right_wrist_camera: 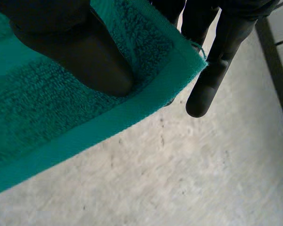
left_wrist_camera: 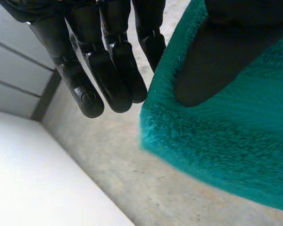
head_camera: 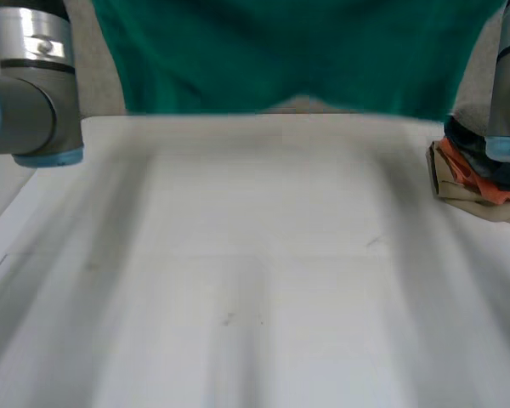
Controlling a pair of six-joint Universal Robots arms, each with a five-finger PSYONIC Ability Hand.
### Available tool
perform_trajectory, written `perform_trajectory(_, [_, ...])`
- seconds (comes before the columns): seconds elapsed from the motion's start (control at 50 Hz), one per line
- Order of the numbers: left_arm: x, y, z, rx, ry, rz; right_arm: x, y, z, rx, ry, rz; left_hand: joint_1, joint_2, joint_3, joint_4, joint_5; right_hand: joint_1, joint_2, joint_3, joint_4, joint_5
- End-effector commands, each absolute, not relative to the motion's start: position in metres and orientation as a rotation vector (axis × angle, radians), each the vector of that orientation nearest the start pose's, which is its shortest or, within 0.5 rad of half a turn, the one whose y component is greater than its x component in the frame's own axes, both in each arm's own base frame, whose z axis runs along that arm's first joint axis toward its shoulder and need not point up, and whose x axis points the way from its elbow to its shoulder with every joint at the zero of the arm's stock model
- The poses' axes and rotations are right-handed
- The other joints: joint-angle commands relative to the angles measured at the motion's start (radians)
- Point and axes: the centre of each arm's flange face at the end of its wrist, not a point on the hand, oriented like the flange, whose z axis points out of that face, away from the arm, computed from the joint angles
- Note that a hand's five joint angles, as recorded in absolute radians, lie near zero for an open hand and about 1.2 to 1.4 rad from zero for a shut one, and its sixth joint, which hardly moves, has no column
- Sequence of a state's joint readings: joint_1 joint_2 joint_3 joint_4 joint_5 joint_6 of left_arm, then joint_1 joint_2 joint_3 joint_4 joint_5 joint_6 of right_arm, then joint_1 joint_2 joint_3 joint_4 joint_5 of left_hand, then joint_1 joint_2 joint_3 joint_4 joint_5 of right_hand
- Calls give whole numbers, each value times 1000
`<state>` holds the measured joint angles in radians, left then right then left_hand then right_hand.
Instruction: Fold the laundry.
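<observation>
Left hand (left_wrist_camera: 216,61) and right hand (right_wrist_camera: 78,54) each pinch a towel (head_camera: 306,51) corner, towel held up past the counter (head_camera: 255,255); no fold made yet.

Robot lab, white table (head_camera: 255,255), bare concrete wall

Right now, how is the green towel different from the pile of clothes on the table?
The green towel is one colour; the pile of clothes mixes orange, beige and dark. The towel is spread wide, pinched near its corners by the left hand and right hand; the pile lies heaped on the table. Both are cloth.
</observation>
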<state>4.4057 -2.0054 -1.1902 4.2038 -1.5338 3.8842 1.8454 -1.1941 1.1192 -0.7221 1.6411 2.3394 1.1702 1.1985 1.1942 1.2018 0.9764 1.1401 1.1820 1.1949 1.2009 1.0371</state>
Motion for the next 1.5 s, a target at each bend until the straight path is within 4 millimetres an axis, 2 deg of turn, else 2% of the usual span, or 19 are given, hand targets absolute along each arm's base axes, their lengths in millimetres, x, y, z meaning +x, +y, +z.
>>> perform_trajectory(0.02, [-245,-381,352,496,1042,-2637,245,-385,356,598,-1097,2365,226,198,202,194,245,256,214,201,195,185])
perform_trajectory(0.12, [-245,-381,305,589,1250,-2564,249,-394,310,684,-1285,2321,226,198,202,194,245,256,214,201,195,185])
perform_trajectory(0.18, [-245,-383,275,638,1350,-2509,253,-399,263,808,-1449,2248,226,198,202,194,245,256,214,201,195,185])
perform_trajectory(0.28, [-241,-373,199,792,1593,-2345,255,-397,191,992,-1720,2040,226,198,202,194,245,256,214,201,195,185])
perform_trajectory(0.36, [-237,-356,164,912,1748,-2232,249,-385,163,1094,-1882,1867,226,198,202,194,245,256,214,201,195,185])
perform_trajectory(0.48, [-205,-320,157,1023,1992,-1913,237,-353,165,1181,-2032,1676,226,198,202,194,245,256,214,201,195,185])
perform_trajectory(0.6, [-181,-265,161,1260,2127,-1502,216,-281,197,1356,-2180,1365,226,198,202,194,245,256,214,201,195,185])
perform_trajectory(0.64, [-175,-249,165,1325,2146,-1397,200,-244,198,1497,-2225,1126,226,198,202,194,245,256,214,201,195,185])
perform_trajectory(0.72, [-163,-215,172,1486,2155,-1184,178,-208,208,1668,-2142,953,226,198,202,194,245,256,214,201,195,185])
perform_trajectory(0.82, [-167,-218,178,1538,2115,-1239,177,-219,212,1613,-2055,1080,226,198,202,194,245,256,214,201,195,185])
perform_trajectory(0.9, [-174,-236,179,1546,2056,-1327,182,-242,207,1558,-1995,1163,226,198,202,194,245,256,214,201,195,185])
perform_trajectory(0.98, [-207,-259,175,1591,1903,-1491,186,-278,184,1465,-2017,1184,226,198,202,194,245,256,214,201,195,185])
perform_trajectory(1.14, [-250,-337,179,1340,1611,-1871,188,-318,165,1234,-2038,1204,226,198,202,194,245,256,214,201,195,185])
perform_trajectory(1.3, [-282,-386,158,1236,1429,-2018,196,-351,153,1142,-1906,1377,226,198,202,194,245,256,214,201,195,185])
perform_trajectory(1.42, [-291,-397,144,1231,1422,-2033,208,-372,148,1099,-1816,1509,226,198,202,194,245,256,214,201,195,185])
perform_trajectory(1.44, [-294,-396,143,1235,1420,-2039,210,-373,148,1102,-1799,1525,226,198,202,194,245,60,18,5,-1,-12])
perform_trajectory(1.46, [-298,-394,143,1237,1409,-2053,213,-375,148,1095,-1786,1543,-323,-351,-347,-354,-304,-178,-220,-233,-239,-249])
perform_trajectory(1.48, [-300,-393,143,1236,1405,-2060,214,-378,149,1066,-1768,1574,-639,-668,-663,-671,-620,-654,-696,-709,-715,-725])
perform_trajectory(1.5, [-303,-391,143,1237,1397,-2069,214,-380,150,1051,-1760,1585,-945,-973,-969,-976,-926,-830,-872,-885,-891,-902])
